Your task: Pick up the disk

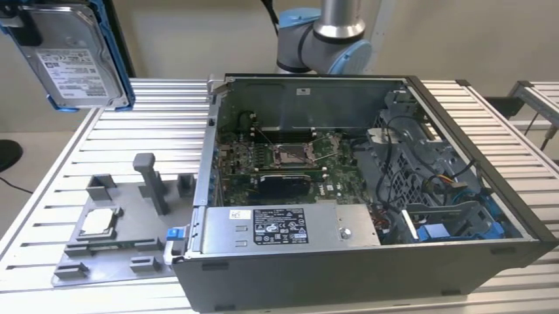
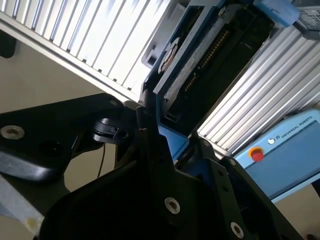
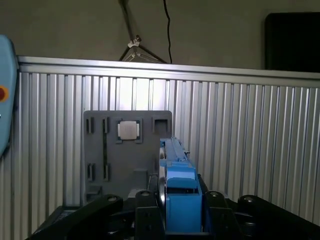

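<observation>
The disk point(image 1: 74, 55) hangs clear of the counter point(image 1: 148, 124) at ten o'clock in the exterior view; the end effector point(image 3: 179, 202) apparently pinches it edge-on by its blue rails; the open case point(image 1: 349, 288) sits at four o'clock.

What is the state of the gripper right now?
Gripper: closed, holding the disk.

We're seeing an open computer case point(image 1: 349, 278) sitting on the slatted table point(image 1: 140, 131), a grey fixture plate point(image 1: 131, 226) beside it carrying a chip point(image 1: 96, 223).
</observation>
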